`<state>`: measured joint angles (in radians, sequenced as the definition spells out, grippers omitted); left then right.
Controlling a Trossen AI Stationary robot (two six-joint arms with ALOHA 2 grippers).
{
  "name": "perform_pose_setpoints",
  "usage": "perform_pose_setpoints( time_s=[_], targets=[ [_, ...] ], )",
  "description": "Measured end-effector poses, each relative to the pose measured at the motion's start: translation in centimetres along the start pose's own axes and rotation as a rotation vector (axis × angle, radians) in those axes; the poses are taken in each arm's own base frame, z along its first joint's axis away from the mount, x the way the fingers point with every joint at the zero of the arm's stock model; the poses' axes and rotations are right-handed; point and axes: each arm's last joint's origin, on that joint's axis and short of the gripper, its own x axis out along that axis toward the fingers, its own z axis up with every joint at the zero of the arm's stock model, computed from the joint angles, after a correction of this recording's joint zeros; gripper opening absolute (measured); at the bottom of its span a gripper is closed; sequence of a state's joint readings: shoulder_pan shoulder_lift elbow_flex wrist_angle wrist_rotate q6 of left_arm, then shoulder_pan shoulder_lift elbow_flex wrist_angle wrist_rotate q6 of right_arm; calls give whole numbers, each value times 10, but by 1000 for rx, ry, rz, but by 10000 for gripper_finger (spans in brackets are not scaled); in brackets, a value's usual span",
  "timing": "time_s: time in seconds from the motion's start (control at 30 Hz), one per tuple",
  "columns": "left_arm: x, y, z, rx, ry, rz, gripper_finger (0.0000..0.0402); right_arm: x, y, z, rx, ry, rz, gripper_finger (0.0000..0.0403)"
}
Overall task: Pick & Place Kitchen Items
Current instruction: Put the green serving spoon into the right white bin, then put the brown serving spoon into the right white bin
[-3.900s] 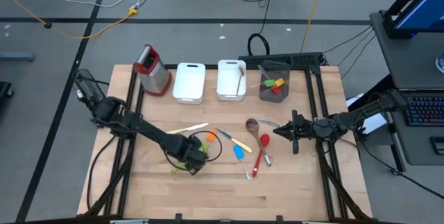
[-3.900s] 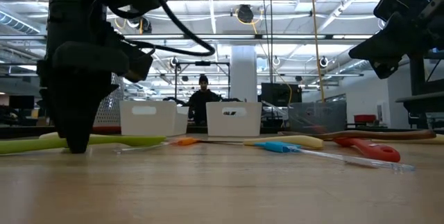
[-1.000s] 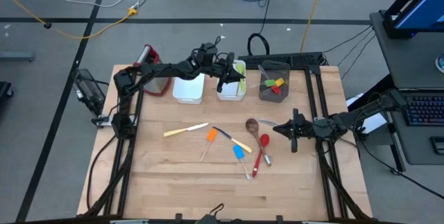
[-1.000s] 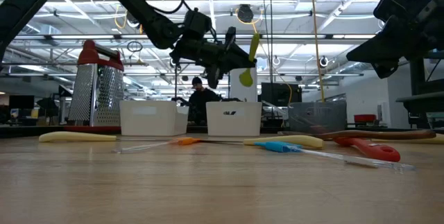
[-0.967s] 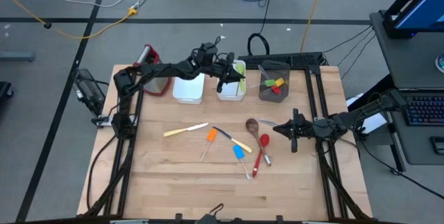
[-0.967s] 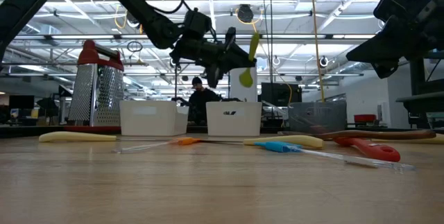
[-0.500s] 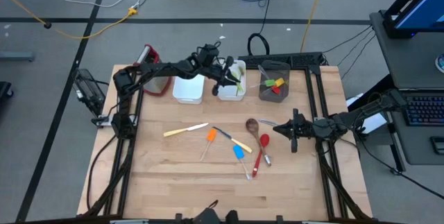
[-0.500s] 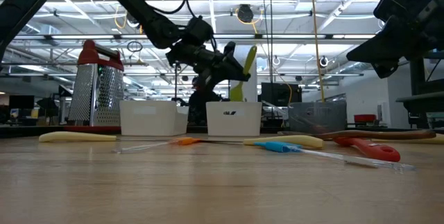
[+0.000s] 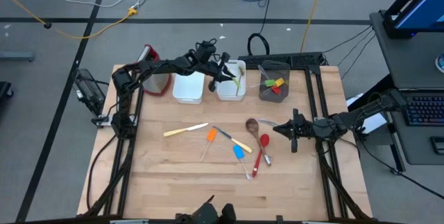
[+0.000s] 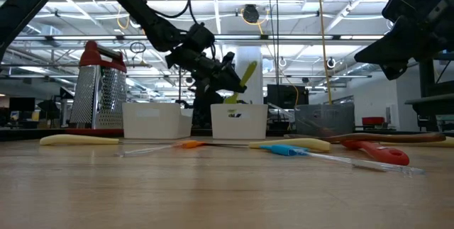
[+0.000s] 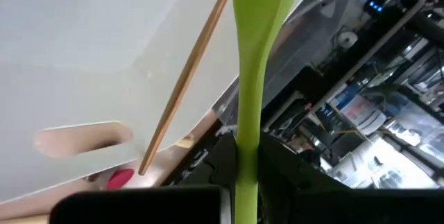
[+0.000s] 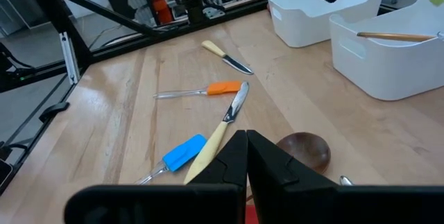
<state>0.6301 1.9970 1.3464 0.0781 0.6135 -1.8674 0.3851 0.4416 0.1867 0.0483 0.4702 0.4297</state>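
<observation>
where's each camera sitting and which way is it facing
High view: above the table, straight down; both arms show, left hand at a white bin, right hand at the right edge.
Low view: table height, level across; the left arm holds the green spatula.
Left wrist: looks along that spatula into the bin.
Right wrist: over its shut fingers at the blue spatula.
High and right wrist views share the orange spatula.

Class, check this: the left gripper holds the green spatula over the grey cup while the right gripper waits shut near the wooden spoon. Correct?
Not quite. The high view shows the left gripper holding the green spatula over a white bin, not the grey cup. The rest stands.
</observation>
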Motion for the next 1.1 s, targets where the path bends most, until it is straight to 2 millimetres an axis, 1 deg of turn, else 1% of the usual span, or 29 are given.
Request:
perform_pose_setpoints(
  time_s=[0.13, 0.23, 0.33, 0.47, 0.73, 0.87, 1.1],
  targets=[
    [9, 8, 4, -4, 19, 29, 45, 0, 0, 0, 3, 0, 0, 0],
    [20, 12, 9, 7, 72, 15, 47, 0, 0, 0, 9, -2, 0, 0],
    [28, 12, 11, 43, 142, -37, 49, 0, 0, 1, 31, -6, 3, 0],
    [28, 5, 8, 113, 173, -92, 50, 0, 0, 1, 38, -6, 3, 0],
    [27, 4, 8, 204, 158, -109, 56, 0, 0, 1, 57, -6, 3, 0],
    [29, 5, 5, 230, 153, -110, 88, 0, 0, 1, 70, -6, 3, 0],
    [28, 5, 6, 202, 147, -109, 177, 0, 0, 1, 71, -6, 3, 0]
  ],
)
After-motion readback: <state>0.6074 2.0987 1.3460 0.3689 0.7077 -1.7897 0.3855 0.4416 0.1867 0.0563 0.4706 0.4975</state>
